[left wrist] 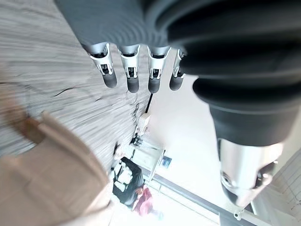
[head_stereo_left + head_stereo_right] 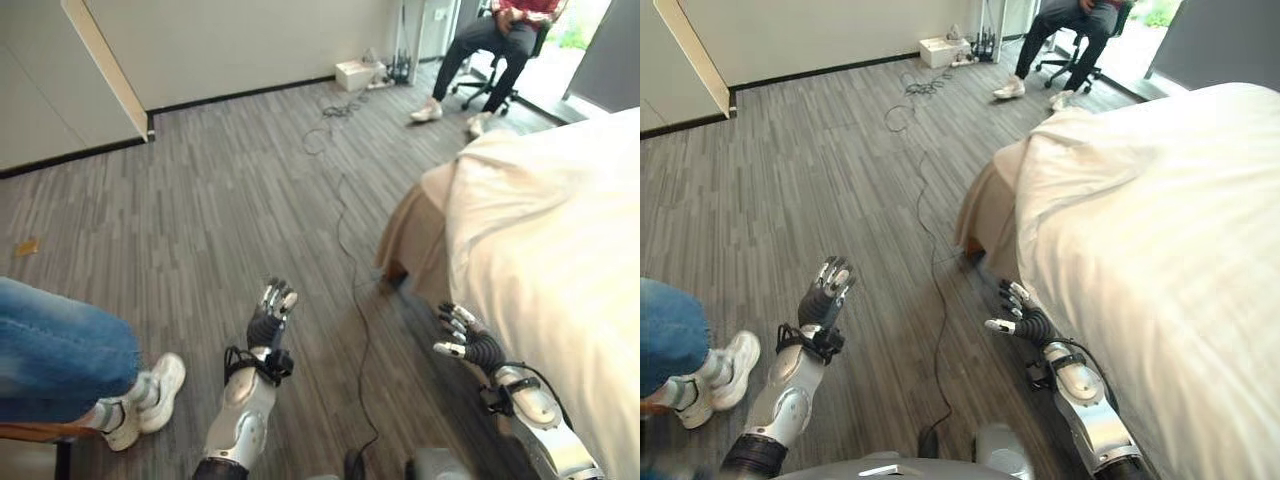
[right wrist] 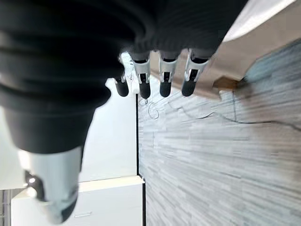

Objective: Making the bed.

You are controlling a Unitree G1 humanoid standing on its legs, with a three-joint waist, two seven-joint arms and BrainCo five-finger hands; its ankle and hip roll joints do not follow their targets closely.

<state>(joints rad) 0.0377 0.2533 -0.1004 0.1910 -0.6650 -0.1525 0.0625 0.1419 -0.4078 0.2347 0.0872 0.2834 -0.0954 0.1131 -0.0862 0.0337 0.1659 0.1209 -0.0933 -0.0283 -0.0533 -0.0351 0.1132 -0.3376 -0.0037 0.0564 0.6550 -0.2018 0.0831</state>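
Head eyes look down at the bed [image 2: 1160,240]; wrist views face the floor [image 3: 225,165].

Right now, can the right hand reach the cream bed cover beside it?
Probably yes: the right hand, open, hangs close beside the cream bed cover, with nothing between them.

left hand [image 2: 268,325] raised, fingers straight, right hand [image 2: 470,342] likewise, empty
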